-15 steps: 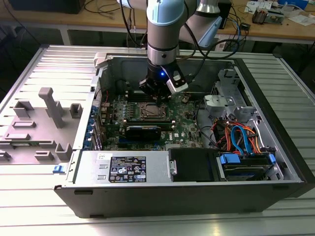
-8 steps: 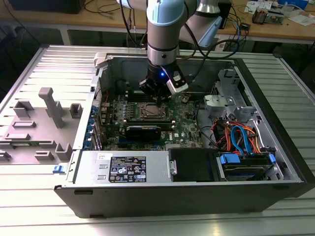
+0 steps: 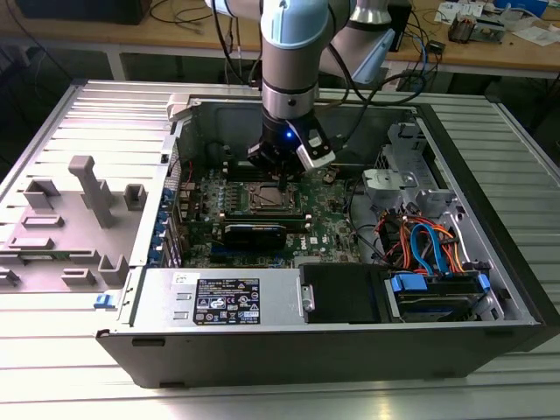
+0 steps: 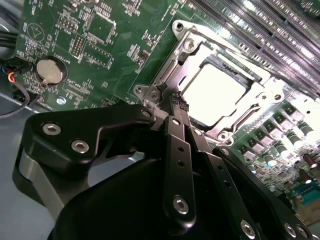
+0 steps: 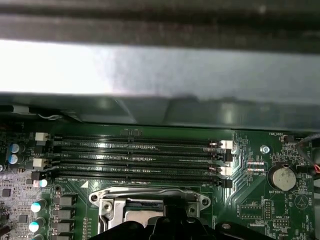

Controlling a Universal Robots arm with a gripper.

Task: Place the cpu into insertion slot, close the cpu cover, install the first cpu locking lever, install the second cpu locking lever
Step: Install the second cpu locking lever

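Claw: I'm seeing my black claw (image 4: 176,102) hovering with fingers pressed together at the silver square frame cover (image 4: 197,47).
Chip: dull grey square cpu (image 4: 216,92) is sitting inside the silver-rimmed socket (image 3: 270,196).

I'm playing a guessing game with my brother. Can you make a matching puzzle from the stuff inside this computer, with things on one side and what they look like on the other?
Things:
1. cpu cover
2. coin battery
3. memory slots
4. gripper

Looks:
A. round and silver
B. long, thin and black, in a row
C. black metal fingers pressed together
D. shiny silver frame with a square window

Pairs: 1-D, 2-A, 3-B, 4-C
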